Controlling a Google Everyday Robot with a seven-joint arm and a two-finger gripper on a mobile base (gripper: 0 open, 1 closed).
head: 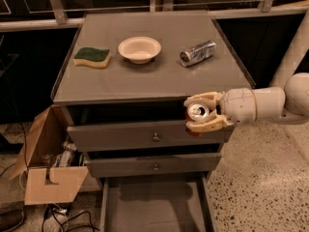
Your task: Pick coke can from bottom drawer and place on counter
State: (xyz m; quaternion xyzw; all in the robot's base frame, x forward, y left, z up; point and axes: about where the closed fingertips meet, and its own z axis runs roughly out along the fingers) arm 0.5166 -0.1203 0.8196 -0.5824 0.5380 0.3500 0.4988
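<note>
My gripper (199, 113) reaches in from the right and is shut on the coke can (197, 112), whose silver top with pull tab faces the camera. The can hangs in front of the top drawer's right end, just below the front edge of the counter (145, 81). The bottom drawer (154, 207) is pulled out at the foot of the cabinet, its grey floor bare.
On the counter lie a green and yellow sponge (92, 57), a white bowl (139, 49) and a silver can (197, 53) on its side. Two knobbed drawers (155, 137) are closed. An open cardboard box (48, 168) stands at the left on the floor.
</note>
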